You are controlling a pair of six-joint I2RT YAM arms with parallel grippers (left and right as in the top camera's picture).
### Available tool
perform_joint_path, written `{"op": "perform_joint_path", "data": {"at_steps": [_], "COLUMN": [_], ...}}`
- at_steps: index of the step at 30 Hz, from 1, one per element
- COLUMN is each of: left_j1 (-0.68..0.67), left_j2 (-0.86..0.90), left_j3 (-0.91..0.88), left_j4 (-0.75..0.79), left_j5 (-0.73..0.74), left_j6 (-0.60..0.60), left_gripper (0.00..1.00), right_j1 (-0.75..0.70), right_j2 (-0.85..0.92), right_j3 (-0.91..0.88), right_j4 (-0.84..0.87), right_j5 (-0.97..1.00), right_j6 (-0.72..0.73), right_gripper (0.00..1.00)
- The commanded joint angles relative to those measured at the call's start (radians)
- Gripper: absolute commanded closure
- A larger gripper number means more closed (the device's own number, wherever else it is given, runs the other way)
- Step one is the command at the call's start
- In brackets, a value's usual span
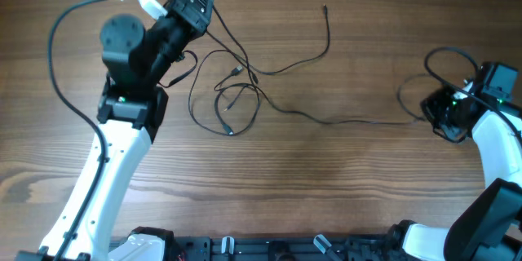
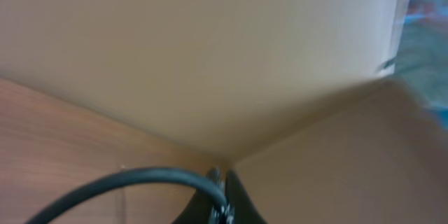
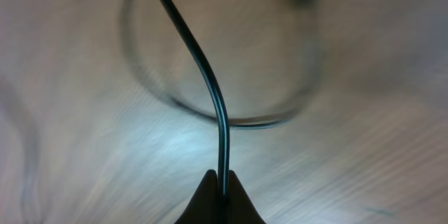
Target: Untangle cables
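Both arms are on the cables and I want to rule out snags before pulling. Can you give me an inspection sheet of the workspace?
Surface: wooden table, plank grain.
Job's things: cables, thin and black, lie in loose overlapping loops left of centre. One strand ends free toward the far edge; another runs right to the right arm.
Clutter: nothing seen.
Grippers: left gripper has its fingers closed on a black cable. Right gripper has its fingers closed on a thin strand.
Cables: a thicker arm wire arcs beside the left arm; another loops by the right arm.
Surroundings: black rig base along the near edge. The beige background in the left wrist view is too blurred to identify.
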Motion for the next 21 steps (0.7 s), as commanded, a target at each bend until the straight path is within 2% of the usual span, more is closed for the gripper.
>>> {"op": "perform_joint_path", "data": {"at_steps": [1, 6, 10, 12, 13, 14, 15, 16, 17, 19, 21], "left_j1": [0.004, -0.031, -0.067, -0.067, -0.067, -0.067, -0.067, -0.067, -0.067, -0.067, -0.067], "left_j2": [-0.006, -0.006, -0.006, -0.006, -0.006, -0.006, -0.006, -0.005, -0.005, -0.005, -0.005], "left_j3": [0.161, 0.237, 0.237, 0.237, 0.237, 0.237, 0.237, 0.237, 0.237, 0.237, 0.237], "left_j4": [-0.156, -0.168, -0.288, -0.332, -0.368, -0.412, -0.462, -0.508, -0.555, -0.649, -0.706], "left_j5": [0.011, 0.122, 0.111, 0.111, 0.111, 0.111, 0.111, 0.111, 0.111, 0.111, 0.111], "left_j6": [0.154, 0.154, 0.217, 0.222, 0.227, 0.229, 0.229, 0.229, 0.229, 0.232, 0.232], "left_gripper": [0.96, 0.96, 0.96, 0.96, 0.96, 0.96, 0.96, 0.96, 0.96, 0.96, 0.96], "right_j1": [0.099, 0.331, 0.505, 0.547, 0.561, 0.568, 0.568, 0.563, 0.557, 0.539, 0.534], "right_j2": [-0.016, -0.016, -0.016, -0.016, -0.016, -0.016, -0.016, -0.016, -0.016, -0.037, -0.093], "right_j3": [0.000, 0.000, 0.000, 0.000, 0.000, 0.000, 0.000, 0.000, 0.001, 0.008, 0.023], "right_j4": [0.078, 0.241, 0.283, 0.277, 0.277, 0.276, 0.275, 0.277, 0.279, 0.270, 0.238], "right_j5": [-0.337, -0.388, -0.239, -0.182, -0.183, -0.183, -0.182, -0.179, -0.185, -0.251, -0.231], "right_j6": [-0.145, -0.111, -0.093, -0.069, -0.071, -0.071, -0.075, -0.090, -0.109, -0.169, -0.189], "right_gripper": [0.96, 0.95, 0.95, 0.89, 0.71, 0.37, 0.16, 0.13, 0.01, 0.00, 0.00]}}
